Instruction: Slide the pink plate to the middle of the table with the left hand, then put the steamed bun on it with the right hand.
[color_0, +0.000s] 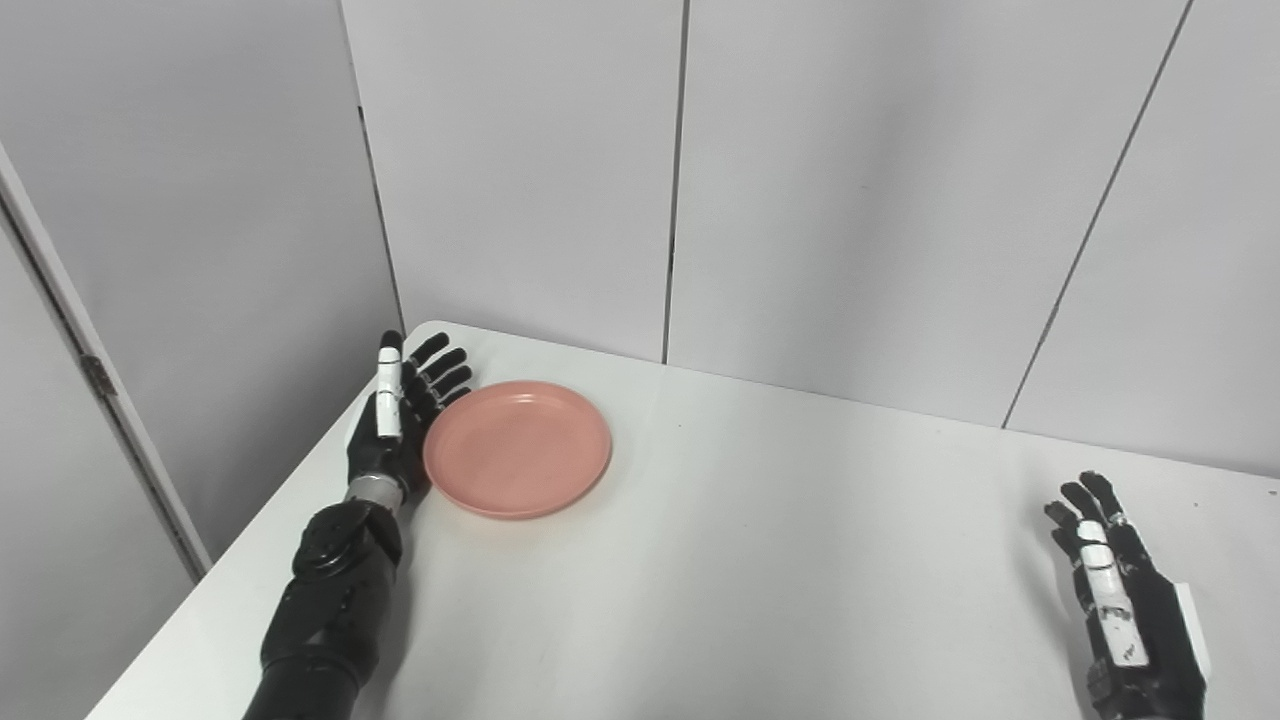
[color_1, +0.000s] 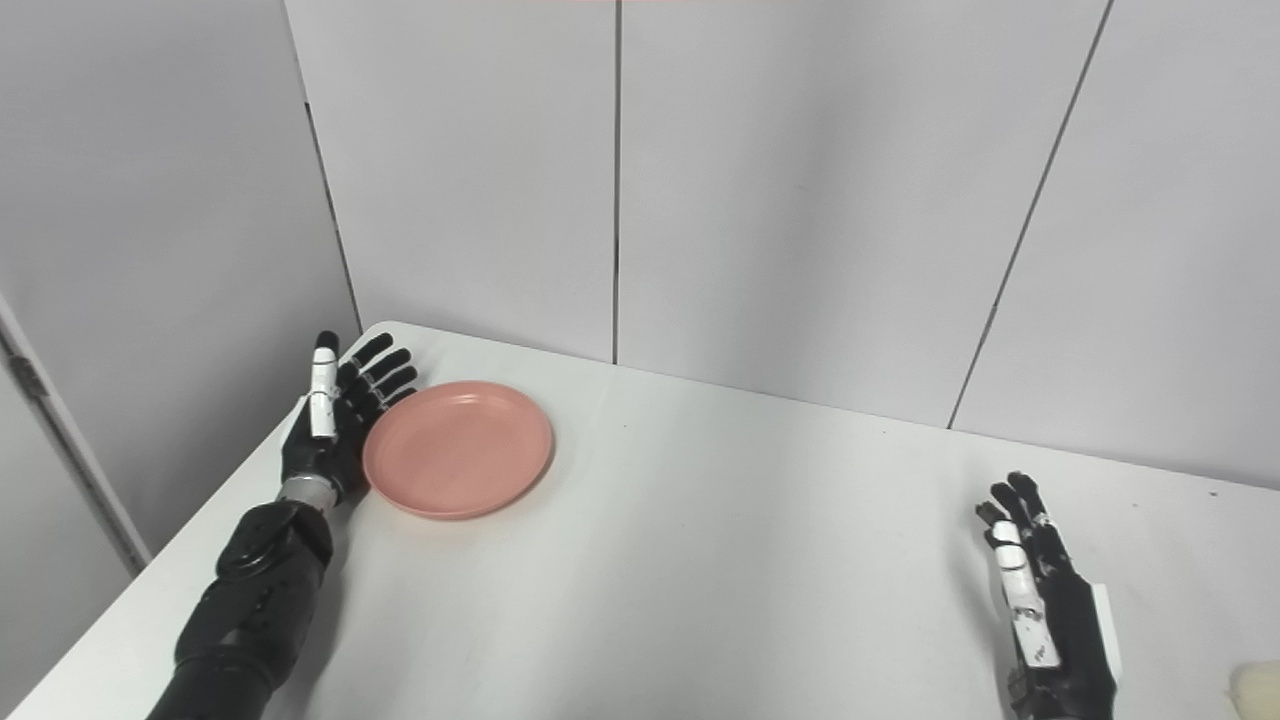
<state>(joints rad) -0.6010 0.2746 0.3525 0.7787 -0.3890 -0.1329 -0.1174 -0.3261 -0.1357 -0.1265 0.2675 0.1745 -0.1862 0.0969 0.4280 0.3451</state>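
you're looking down at a white desk set into a corner of pale grey wall panels with dark seams between them. the pink plate sits near the desk's far left corner, close to the left edge and not in the middle. your left hand stands on edge just beside the plate's left rim, palm toward it, fingers extended and a little apart, holding nothing; you can't tell whether the palm actually touches the rim. your right hand is low at the right, well apart from the plate, fingers spread and empty. between the two hands the desk is bare white surface, open all the way across. the left edge runs diagonally down past your left forearm, and the rounded corner lies just behind the fingertips. the steamed bun shows only in the right eye view, a pale lump cut off at the bottom right corner, just beside your right hand; its shape is hard to make out.
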